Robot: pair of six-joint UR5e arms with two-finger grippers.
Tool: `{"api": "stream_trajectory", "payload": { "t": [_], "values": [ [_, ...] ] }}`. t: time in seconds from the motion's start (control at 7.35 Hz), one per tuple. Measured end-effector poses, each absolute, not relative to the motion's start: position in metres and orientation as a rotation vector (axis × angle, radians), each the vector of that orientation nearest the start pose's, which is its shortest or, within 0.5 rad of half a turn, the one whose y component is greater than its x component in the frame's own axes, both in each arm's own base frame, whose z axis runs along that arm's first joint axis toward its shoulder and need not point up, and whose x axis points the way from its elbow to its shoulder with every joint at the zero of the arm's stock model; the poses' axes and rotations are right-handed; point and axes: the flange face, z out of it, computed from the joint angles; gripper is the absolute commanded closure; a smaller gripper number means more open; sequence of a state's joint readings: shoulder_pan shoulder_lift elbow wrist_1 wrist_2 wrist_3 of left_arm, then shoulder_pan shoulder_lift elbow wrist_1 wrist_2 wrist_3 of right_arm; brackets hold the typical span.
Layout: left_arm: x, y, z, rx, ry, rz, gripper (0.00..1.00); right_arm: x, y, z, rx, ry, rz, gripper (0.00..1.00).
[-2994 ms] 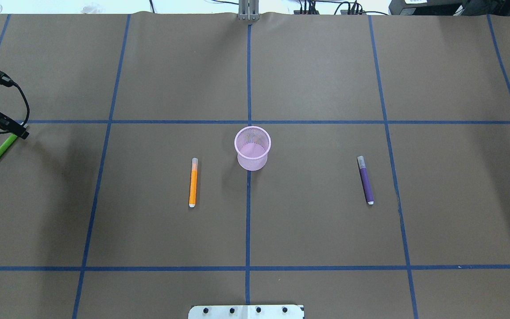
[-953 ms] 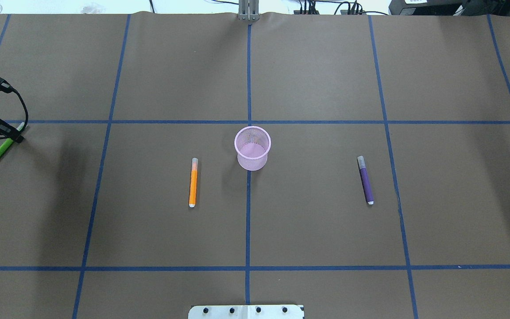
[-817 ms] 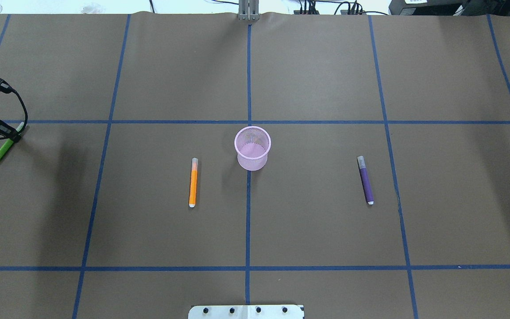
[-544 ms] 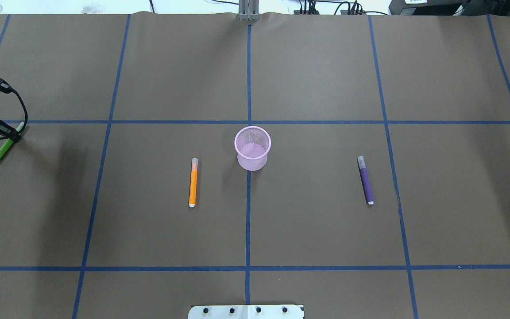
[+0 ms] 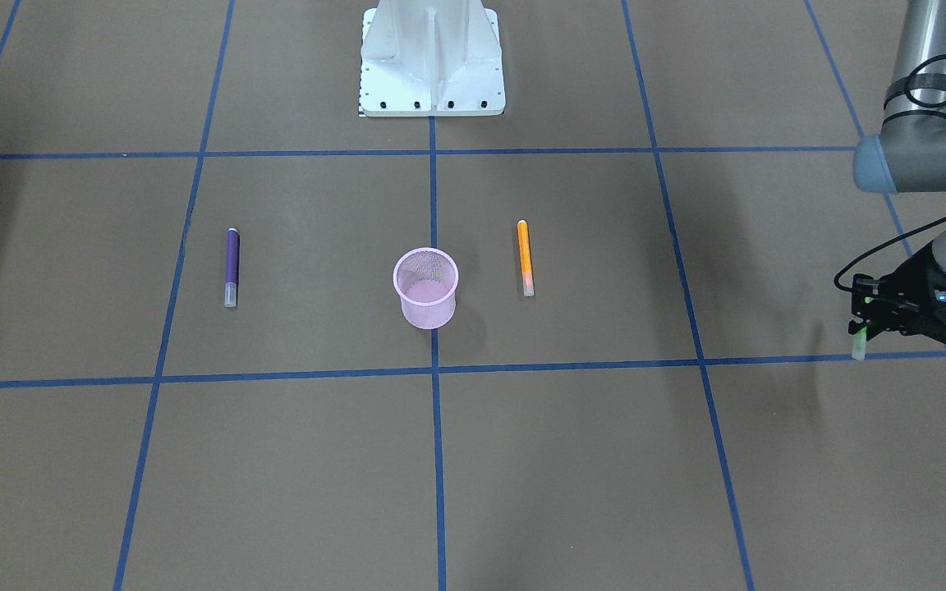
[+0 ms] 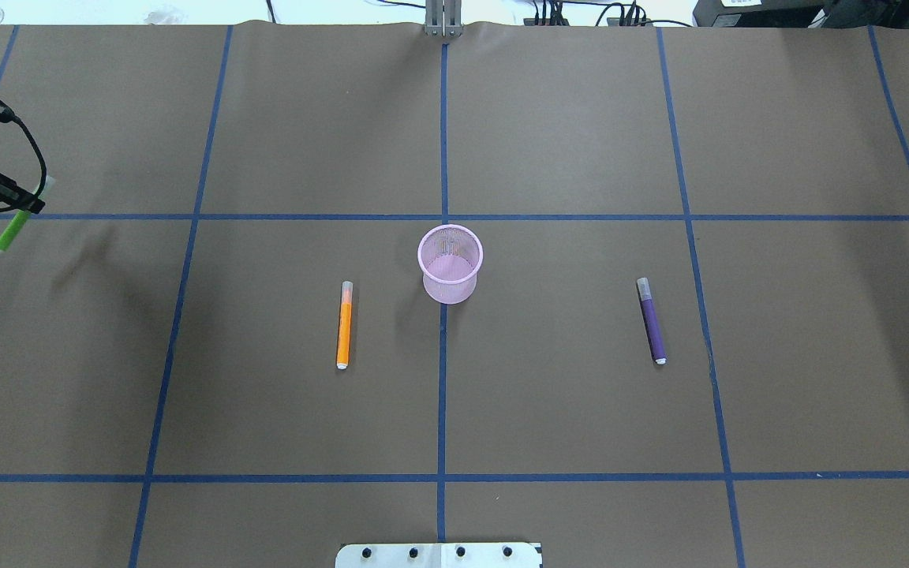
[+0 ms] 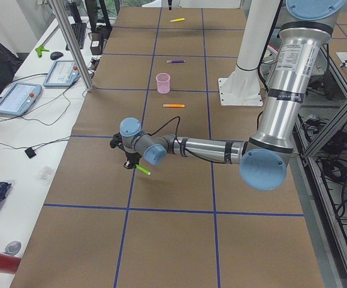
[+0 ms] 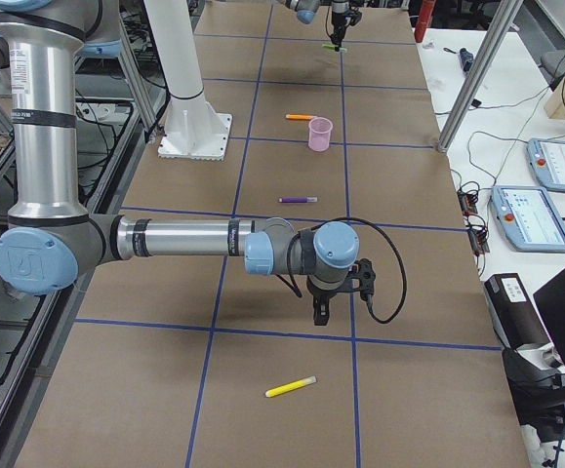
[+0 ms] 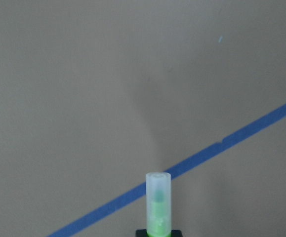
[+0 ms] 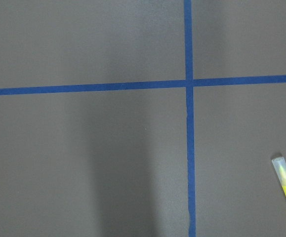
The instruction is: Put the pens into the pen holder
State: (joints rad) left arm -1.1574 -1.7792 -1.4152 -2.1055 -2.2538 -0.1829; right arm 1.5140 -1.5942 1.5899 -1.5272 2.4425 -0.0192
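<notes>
Jaws on the left arm (image 7: 203,147) are clamped on the green pen (image 6: 11,231), held clear of the surface (image 6: 581,118) and well apart from the central pen holder (image 6: 450,264). I'd carry it high, tip it upright over the holder, then release. The overhead view misses the yellow pen (image 8: 291,387), which the right-end view shows lying by the right arm (image 8: 184,239); whether that arm's jaws are apart or together, I cannot tell.
</notes>
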Motion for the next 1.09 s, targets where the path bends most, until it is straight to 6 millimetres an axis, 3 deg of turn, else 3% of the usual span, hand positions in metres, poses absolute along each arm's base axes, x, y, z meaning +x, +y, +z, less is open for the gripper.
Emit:
{"api": "stream_trajectory", "payload": {
  "t": [0.27, 0.54, 0.68, 1.09],
  "values": [
    [0.164, -0.603, 0.524, 0.414, 0.817, 0.383, 1.00, 0.030, -0.485, 0.700, 0.063, -0.867, -0.212, 0.00],
    [0.163, -0.614, 0.483, 0.478, 0.835, 0.375, 1.00, 0.033, -0.483, 0.750, 0.067, -0.853, -0.276, 0.00],
    [0.164, -0.617, 0.463, 0.499, 0.851, 0.351, 1.00, 0.034, -0.480, 0.767, 0.060, -0.849, -0.300, 0.00],
    [0.162, -0.615, 0.413, 0.635, 0.907, 0.289, 1.00, 0.040, -0.478, 0.789, 0.038, -0.776, -0.328, 0.01]
  ]
}}
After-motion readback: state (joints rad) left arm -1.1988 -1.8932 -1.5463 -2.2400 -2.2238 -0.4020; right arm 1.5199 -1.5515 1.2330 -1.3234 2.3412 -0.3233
